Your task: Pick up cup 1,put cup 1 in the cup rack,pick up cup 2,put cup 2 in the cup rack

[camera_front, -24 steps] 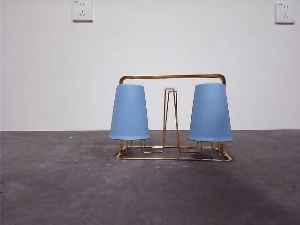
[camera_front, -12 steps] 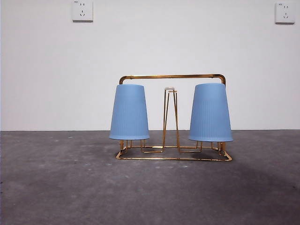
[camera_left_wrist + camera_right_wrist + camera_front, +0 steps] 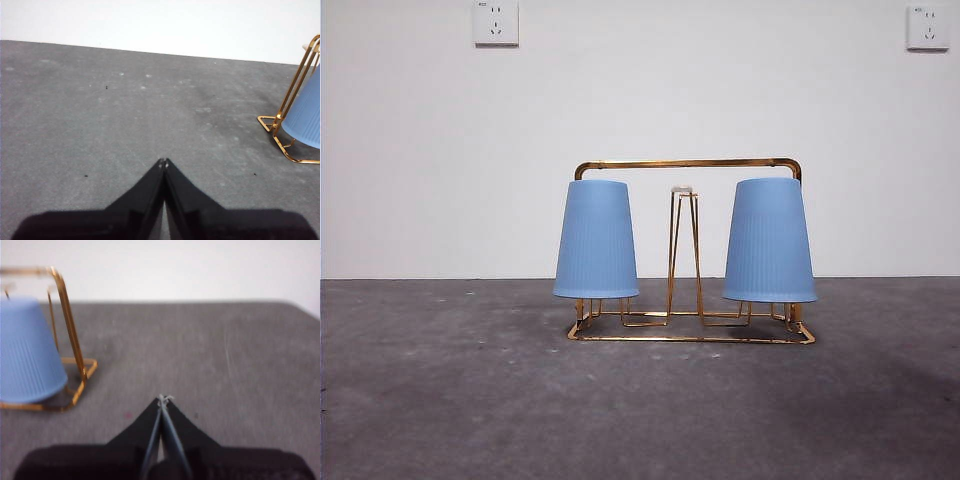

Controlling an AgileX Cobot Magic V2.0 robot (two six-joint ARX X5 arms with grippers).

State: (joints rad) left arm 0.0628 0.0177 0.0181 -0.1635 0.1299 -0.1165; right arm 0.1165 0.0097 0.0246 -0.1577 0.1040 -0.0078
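The cup rack (image 3: 688,250), a gold-coloured thin wire frame with a rectangular arched handle and narrow upright prong loops, stands on the grey table (image 3: 450,400) a little past the middle of your front view; its base rests flat and its handle runs level across the top. You have two pale blue ribbed plastic cups on it, both upside down with the wide mouth lowest; the left-hand blue cup (image 3: 596,240) sits over a prong at 9 o'clock from the rack's centre, and the right-hand blue cup (image 3: 769,241) sits at 3 o'clock; between them one bare prong loop (image 3: 684,250) with a pale tip stands upright. Each cup's rim hangs just above the rack's base wire; the two cups are well apart from each other.

Your left hand (image 3: 163,162) has its black jaws pressed together and grips nothing; it hangs over bare table, with the rack's end and one cup well apart from it. Your right hand (image 3: 164,399) is likewise closed tip to tip and empty, over bare table beside the rack's other end; that view is blurred.
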